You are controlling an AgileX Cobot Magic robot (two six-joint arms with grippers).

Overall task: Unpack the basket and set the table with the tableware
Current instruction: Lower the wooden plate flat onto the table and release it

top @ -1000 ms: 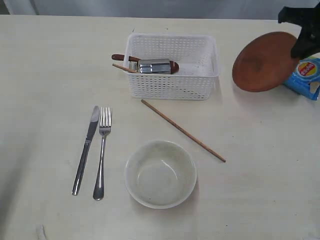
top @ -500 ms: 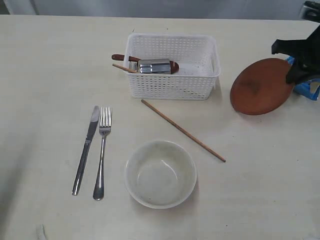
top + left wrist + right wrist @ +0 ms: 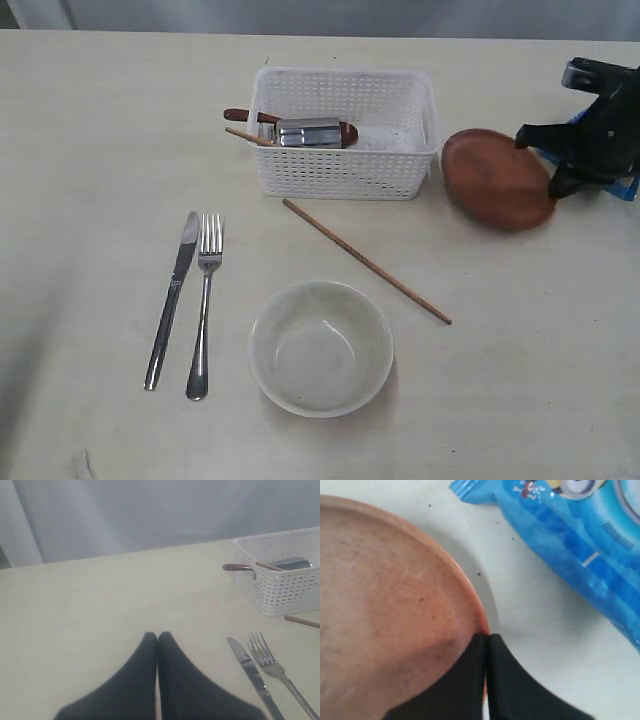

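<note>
- Brown round plate (image 3: 497,178) is held in the right gripper, being lowered to the table (image 3: 100,120) just right of the basket (image 3: 340,170), near it but not touching afaict. It's still tilted.
- Right gripper (image 3: 486,636): fingers pressed together on the plate's rim.
- Blue chips bag (image 3: 570,540) lies on the table beside the plate on the gripper's side, mostly hidden behind the arm in the exterior view.
- Left gripper (image 3: 157,636): fingers together too, nothing in them, above bare table, w/ the knife and fork nearby.
- Basket holds the steel cup (image 3: 308,132) on its side, plus the reddish-brown spoon (image 3: 240,116) and one chopstick (image 3: 245,134), both poking out over the left rim.
- Other chopstick (image 3: 366,261) lies diagonally on the table between basket and bowl (image 3: 320,347).
- Bowl is upright near the front edge; knife (image 3: 172,300) and fork (image 3: 203,310) side by side to its left, knife on the outside.
</note>
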